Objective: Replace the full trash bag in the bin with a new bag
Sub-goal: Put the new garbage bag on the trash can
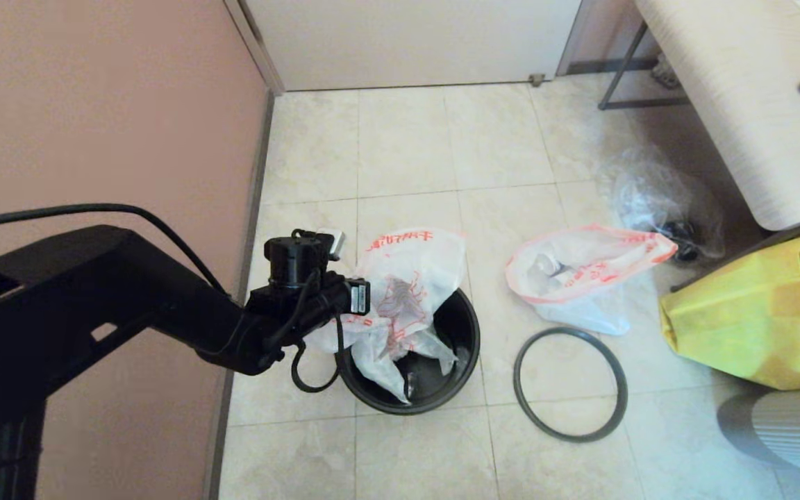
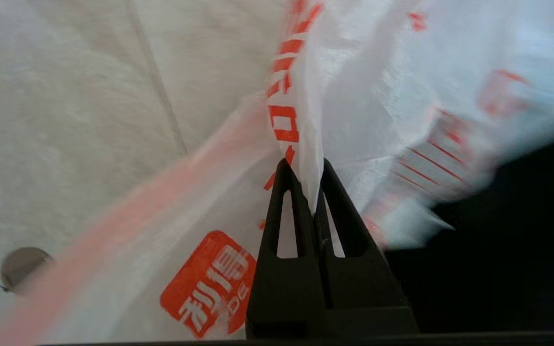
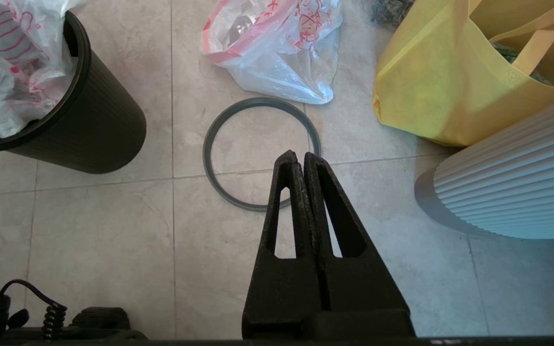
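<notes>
A: What is held at the bin (image 1: 466, 326)?

B: A fold of the new bag (image 1: 407, 278) is pinched between the closed fingers of the left gripper (image 2: 311, 190), at the bin's left rim. The rest of the bag is draped partly inside the bin and partly bunched above it. The mouth is not spread over the rim.

A: What could go wrong there?

B: The film is thin. If it is pulled hard against the rim, it may be torn or slid out of the pinch. If it is released now, it would likely be dropped in a heap inside the bin.

A: And the right gripper (image 3: 300, 158)?

B: It is kept closed on nothing above the floor, over the ring (image 1: 570, 384), which lies flat to the right of the bin.

A: Farther out?

B: The full bag (image 1: 580, 274) is lying on the tiles beyond the ring, already out of the bin. The ring could be nudged against it if approached carelessly.
</notes>
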### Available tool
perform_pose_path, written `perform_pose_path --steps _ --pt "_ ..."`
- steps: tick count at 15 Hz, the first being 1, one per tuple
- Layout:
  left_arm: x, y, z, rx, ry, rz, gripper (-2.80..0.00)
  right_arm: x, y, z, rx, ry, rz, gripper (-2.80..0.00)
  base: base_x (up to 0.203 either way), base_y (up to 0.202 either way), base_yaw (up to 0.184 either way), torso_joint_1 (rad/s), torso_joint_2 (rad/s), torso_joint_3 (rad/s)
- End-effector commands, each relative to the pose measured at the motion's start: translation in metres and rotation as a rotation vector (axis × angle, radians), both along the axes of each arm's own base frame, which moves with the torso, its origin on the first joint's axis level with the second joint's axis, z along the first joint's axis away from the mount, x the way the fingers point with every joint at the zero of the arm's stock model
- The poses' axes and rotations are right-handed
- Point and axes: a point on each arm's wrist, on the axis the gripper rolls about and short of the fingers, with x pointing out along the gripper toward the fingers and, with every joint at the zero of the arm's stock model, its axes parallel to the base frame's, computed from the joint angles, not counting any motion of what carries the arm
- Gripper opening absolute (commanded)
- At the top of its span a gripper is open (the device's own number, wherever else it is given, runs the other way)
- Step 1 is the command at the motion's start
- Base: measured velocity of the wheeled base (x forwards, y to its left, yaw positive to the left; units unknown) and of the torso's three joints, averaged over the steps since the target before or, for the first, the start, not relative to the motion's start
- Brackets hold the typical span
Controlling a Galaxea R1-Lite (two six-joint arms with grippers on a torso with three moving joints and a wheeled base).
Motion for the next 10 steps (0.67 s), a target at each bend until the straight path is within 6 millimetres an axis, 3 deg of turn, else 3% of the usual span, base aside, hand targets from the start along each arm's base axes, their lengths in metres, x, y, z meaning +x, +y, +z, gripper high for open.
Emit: perform_pose_path --steps 1,3,6,10 --pt "-0.026 -0.005 0.022 -0.014 -0.031 -0.037 -2.80 0.000 0.000 0.000 0.000 0.001 0.000 -2.80 0.000 0.000 0.000 0.000 0.00 0.000" --pt "-0.061 -0.022 0.019 0.002 0.009 -0.117 -2.80 0.000 0.000 0.000 0.000 0.001 0.000 -2.80 0.000 0.000 0.000 0.000 0.00 0.000" --pt "-0.103 -0.054 -0.004 0.063 0.089 -0.207 -2.80 0.000 0.000 0.000 0.000 0.001 0.000 -2.80 0.000 0.000 0.000 0.000 0.00 0.000" --pt "-0.112 -0.088 -0.048 0.149 0.171 -0.219 -2.80 0.000 0.000 0.000 0.000 0.001 0.000 -2.80 0.000 0.000 0.000 0.000 0.00 0.000"
